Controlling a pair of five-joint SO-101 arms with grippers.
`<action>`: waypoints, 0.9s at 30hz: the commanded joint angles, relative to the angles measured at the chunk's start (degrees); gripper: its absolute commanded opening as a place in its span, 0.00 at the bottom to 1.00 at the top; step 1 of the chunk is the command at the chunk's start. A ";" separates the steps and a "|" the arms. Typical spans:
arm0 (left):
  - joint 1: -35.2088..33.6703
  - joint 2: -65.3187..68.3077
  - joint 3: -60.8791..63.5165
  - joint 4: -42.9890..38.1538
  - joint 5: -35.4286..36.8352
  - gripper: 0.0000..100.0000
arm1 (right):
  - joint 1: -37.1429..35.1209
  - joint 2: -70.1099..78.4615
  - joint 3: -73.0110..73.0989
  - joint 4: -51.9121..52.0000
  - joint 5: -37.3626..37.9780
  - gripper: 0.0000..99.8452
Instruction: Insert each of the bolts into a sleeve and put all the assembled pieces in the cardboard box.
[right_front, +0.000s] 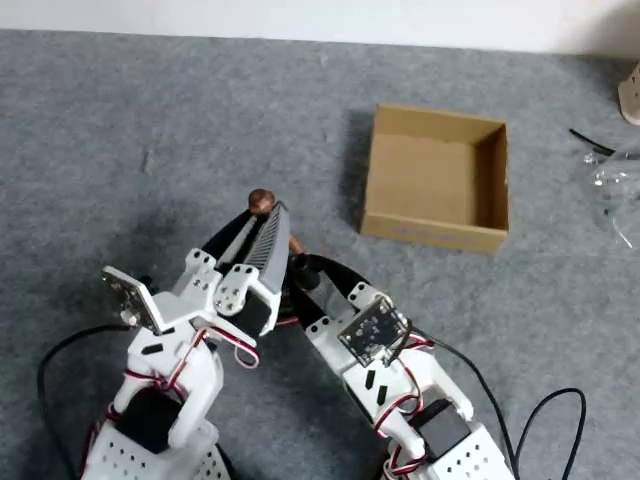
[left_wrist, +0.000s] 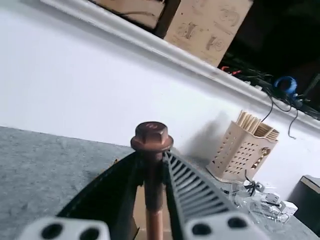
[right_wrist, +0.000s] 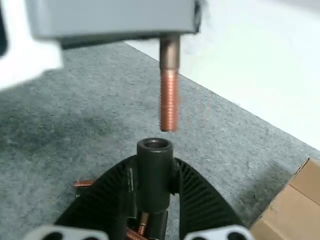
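Both hands are gripping something. The left hand (left_wrist: 152, 167) pinches a bolt (left_wrist: 152, 141) by its shank, with the hexagonal head standing clear above the fingertips and the threaded end hanging below. The right hand (right_wrist: 155, 187) is clamped around a black sleeve (right_wrist: 154, 167), held upright with its open bore facing up.

From the right wrist, the bolt's threaded tip hangs just above the sleeve's mouth, not touching it and set a little to one side of the bore. The hands meet near the middle of the bench (right_front: 150, 130), and the cardboard box (right_front: 430, 232) stands at about 2 o'clock from them. The box looks empty, so this is probably an early piece. A spare bolt (right_wrist: 82, 183) lies on the bench near the right hand.

The step in hand is the insertion itself. The next move calls for bringing the tip over the bore's centre, keeping bolt and sleeve parallel, and then lowering straight down. Any tilt would likely catch the threads on the rim. After that, the joined piece goes to the box.
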 joint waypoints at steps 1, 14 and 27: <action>-0.40 -0.48 -4.79 4.48 0.09 0.01 | -0.40 -1.36 4.35 -0.04 0.62 0.00; 6.20 -0.48 -2.07 8.09 0.18 0.01 | -0.40 -1.27 4.35 -0.13 0.62 0.00; 7.78 -0.48 -1.71 15.21 0.09 0.01 | 1.01 -1.27 4.35 -0.22 0.62 0.00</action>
